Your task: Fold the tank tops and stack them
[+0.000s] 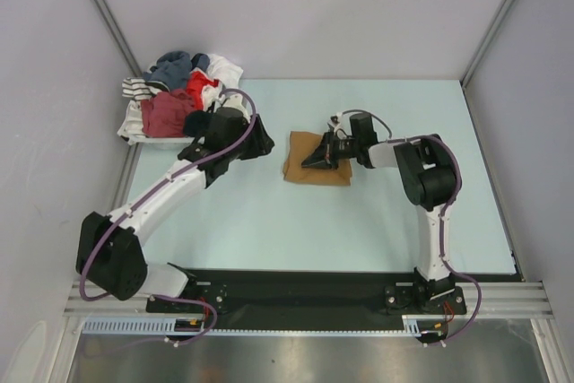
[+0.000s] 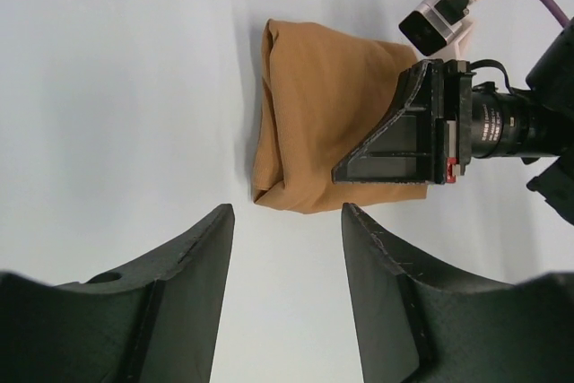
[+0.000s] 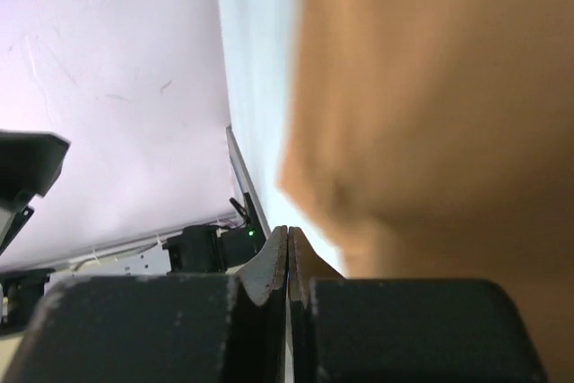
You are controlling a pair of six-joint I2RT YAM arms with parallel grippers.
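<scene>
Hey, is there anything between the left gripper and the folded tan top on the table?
Nothing visible. Only bare table lies between the open left gripper and the tan top. The shut right gripper is over the top itself, not in that path.

The folded tank top [image 1: 305, 172] lies near the middle of the surface [image 1: 377, 230]. The heap of mixed clothes [image 1: 175, 100] sits in the ten o'clock corner. The left gripper [image 1: 263, 143] is at nine o'clock of the folded tank top, apart from it. The right gripper [image 1: 316, 159] reaches in from three o'clock, over its middle.
</scene>
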